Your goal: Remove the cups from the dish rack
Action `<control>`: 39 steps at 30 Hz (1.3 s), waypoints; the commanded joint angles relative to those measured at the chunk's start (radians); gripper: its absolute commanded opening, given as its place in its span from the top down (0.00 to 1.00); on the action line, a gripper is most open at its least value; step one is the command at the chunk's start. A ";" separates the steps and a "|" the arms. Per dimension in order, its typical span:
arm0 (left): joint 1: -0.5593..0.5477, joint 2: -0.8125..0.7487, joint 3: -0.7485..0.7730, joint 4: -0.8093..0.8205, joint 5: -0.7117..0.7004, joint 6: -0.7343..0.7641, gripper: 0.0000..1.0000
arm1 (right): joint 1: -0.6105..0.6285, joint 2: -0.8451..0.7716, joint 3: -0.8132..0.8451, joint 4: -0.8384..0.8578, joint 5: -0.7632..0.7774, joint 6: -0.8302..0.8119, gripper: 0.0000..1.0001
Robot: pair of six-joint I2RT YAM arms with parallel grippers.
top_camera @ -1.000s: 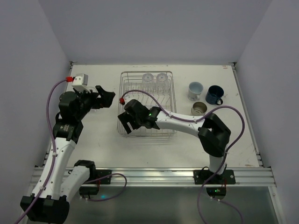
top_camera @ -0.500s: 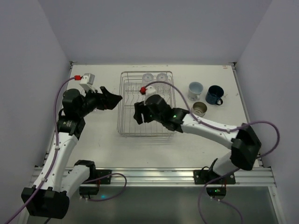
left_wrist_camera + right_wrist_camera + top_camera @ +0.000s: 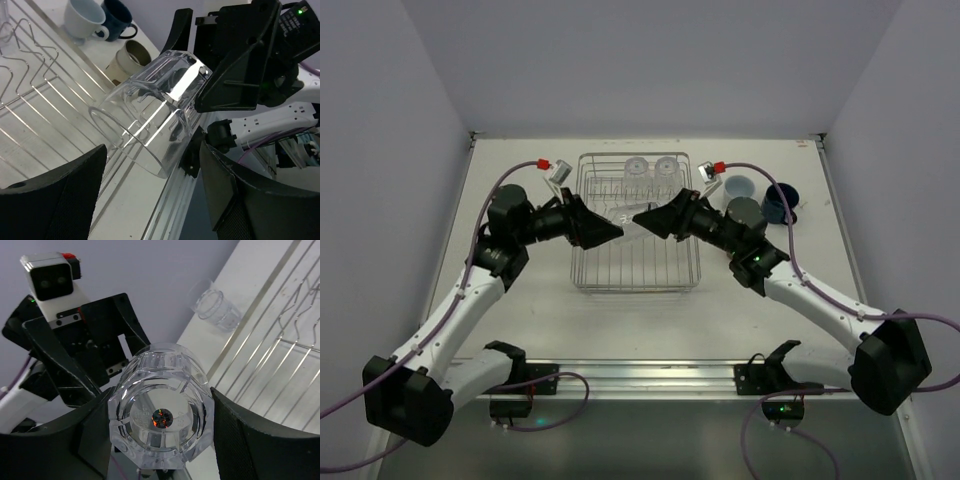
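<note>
A clear ribbed tumbler hangs on its side above the dish rack. My right gripper is shut on its base, which fills the right wrist view as the tumbler between the right gripper fingers. My left gripper faces it from the left. In the left wrist view the tumbler mouth points at the left gripper, which is open, its fingers standing clear on both sides. Two more clear tumblers stand at the rack's back.
Right of the rack stand a pale blue cup and a dark blue mug; a beige cup shows beside them in the left wrist view. Another clear tumbler stands on the table left of the rack.
The right gripper lifted the tumbler from the rack's near left and carried it up over the middle. The left gripper swung right to meet it, its jaws narrowing.
</note>
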 commanded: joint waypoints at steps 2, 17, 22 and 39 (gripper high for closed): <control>-0.019 -0.003 -0.033 0.198 0.087 -0.138 0.24 | -0.019 0.006 0.005 0.223 -0.132 0.128 0.87; -0.115 0.038 -0.106 0.480 0.064 -0.298 0.79 | -0.020 0.154 -0.065 0.463 -0.185 0.294 0.82; -0.115 0.005 -0.062 0.366 -0.060 -0.183 1.00 | -0.020 0.148 -0.104 0.470 -0.159 0.295 0.39; -0.067 0.287 0.595 -0.639 -0.975 0.332 1.00 | -0.101 -0.047 -0.248 0.156 -0.116 0.058 0.01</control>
